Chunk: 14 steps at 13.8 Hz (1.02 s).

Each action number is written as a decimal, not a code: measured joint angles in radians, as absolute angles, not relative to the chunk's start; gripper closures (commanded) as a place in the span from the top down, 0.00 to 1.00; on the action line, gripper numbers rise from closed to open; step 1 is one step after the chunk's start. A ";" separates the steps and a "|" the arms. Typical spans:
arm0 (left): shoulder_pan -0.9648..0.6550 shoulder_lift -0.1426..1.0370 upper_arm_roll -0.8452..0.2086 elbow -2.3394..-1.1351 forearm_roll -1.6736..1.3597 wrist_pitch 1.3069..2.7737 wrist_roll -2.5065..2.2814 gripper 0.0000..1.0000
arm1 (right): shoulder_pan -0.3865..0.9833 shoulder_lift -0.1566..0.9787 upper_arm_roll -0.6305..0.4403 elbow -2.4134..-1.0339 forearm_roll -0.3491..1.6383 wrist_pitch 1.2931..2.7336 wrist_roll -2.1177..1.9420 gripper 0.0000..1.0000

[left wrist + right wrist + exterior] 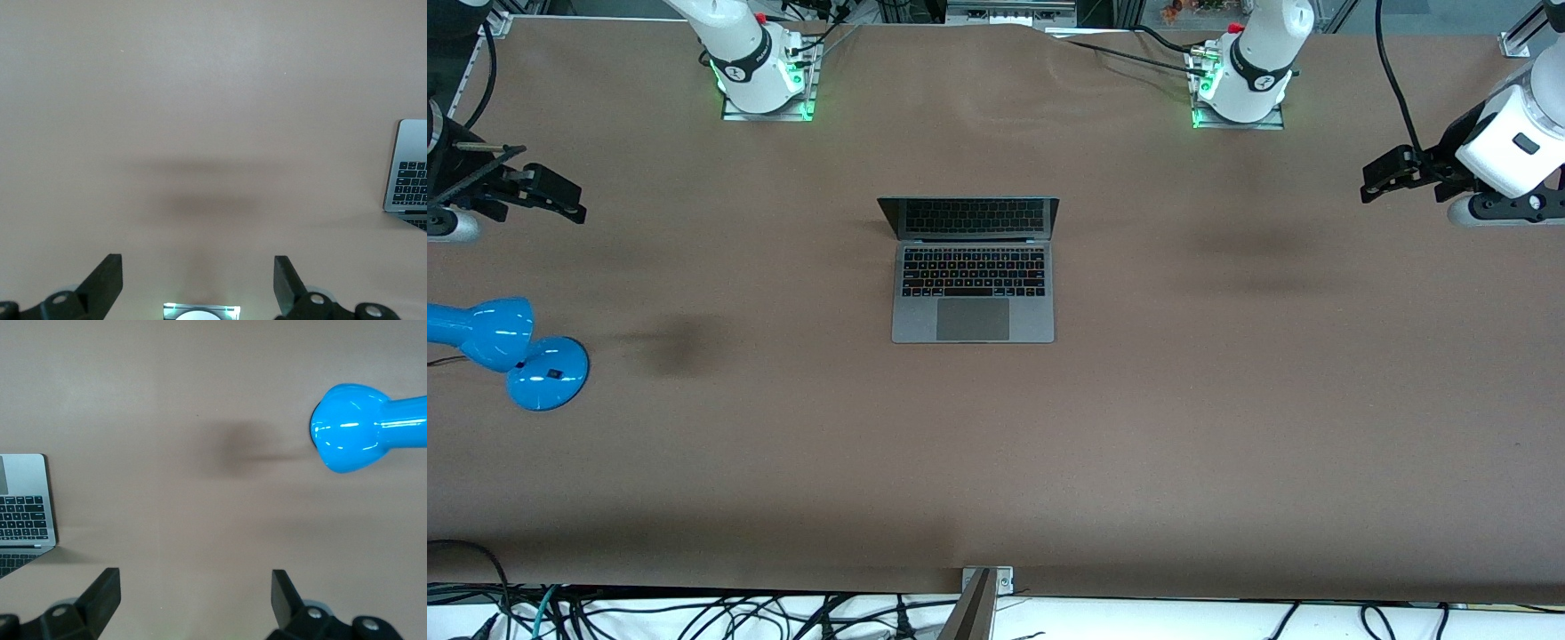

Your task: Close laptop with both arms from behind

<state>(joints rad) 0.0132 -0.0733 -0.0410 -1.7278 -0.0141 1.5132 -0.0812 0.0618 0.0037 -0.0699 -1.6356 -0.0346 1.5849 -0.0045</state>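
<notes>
The grey laptop lies open in the middle of the table, its screen upright toward the robot bases and its keyboard facing the front camera. A corner of it shows in the left wrist view and in the right wrist view. My left gripper is open and empty, up in the air over the left arm's end of the table. My right gripper is open and empty, up over the right arm's end. Both are well away from the laptop.
A blue desk lamp stands at the right arm's end of the table, nearer the front camera than the right gripper; its head shows in the right wrist view. The arm bases stand along the table's edge.
</notes>
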 measured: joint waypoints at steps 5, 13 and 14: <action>0.013 -0.073 -0.040 -1.729 -0.014 1.513 -0.080 1.00 | 0.062 0.004 -0.070 -1.636 -0.033 1.585 -0.004 1.00; 0.013 -0.072 -0.040 -1.731 -0.014 1.505 -0.077 1.00 | 0.062 0.004 -0.070 -1.636 -0.033 1.584 -0.004 1.00; 0.012 -0.071 -0.041 -1.731 -0.019 1.491 -0.077 1.00 | 0.062 0.004 -0.070 -1.636 -0.033 1.584 -0.004 1.00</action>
<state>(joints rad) 0.0120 -0.0707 -0.0413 -1.7312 -0.0188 1.4913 -0.0773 0.0618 0.0042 -0.0699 -1.6356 -0.0326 1.5841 -0.0045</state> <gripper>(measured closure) 0.000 0.000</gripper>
